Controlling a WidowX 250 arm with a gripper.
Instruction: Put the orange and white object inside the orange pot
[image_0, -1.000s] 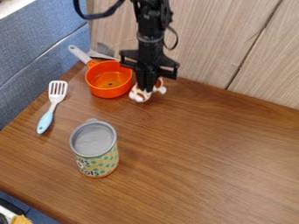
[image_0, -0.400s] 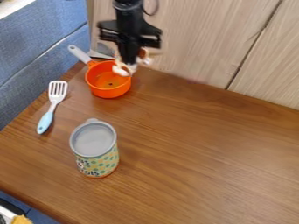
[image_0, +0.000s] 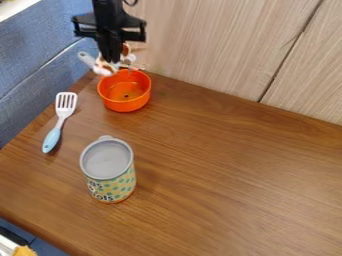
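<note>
Orange and white lumpy object (image_0: 103, 69): middle hidden from us by the black two-finger tool (image_0: 112, 58) pinching it; exact shape unclear, rounded white ends showing.

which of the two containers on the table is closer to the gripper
The orange pot, its rim just below the gripper in the view; the patterned can with the gray top stands farther away.

The tool (image_0: 113, 59) grips the object (image_0: 103, 69) near the pot (image_0: 124, 106).
</note>
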